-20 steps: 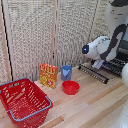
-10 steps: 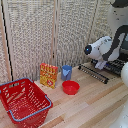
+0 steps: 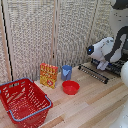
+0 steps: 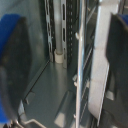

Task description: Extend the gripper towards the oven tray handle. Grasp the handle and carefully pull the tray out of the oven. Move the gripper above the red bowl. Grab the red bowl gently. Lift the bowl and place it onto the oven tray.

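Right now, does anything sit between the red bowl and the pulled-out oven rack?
Nothing visible does. The red bowl sits on bare wooden table, with open surface between it and the rack. The blue cup stands behind the bowl, off that path.

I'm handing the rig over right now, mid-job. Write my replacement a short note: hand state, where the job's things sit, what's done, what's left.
Hand: at the oven rack, fingers open on either side of the oven tray handle, not closed on it.
Tray: sticks out at the exterior view's right, beneath the arm.
Red bowl: on the wooden table, in front of the blue cup, untouched.
Done: reach to the handle.
Left: close on the handle, finish pulling the tray out, then pick up the bowl and set it on the tray.
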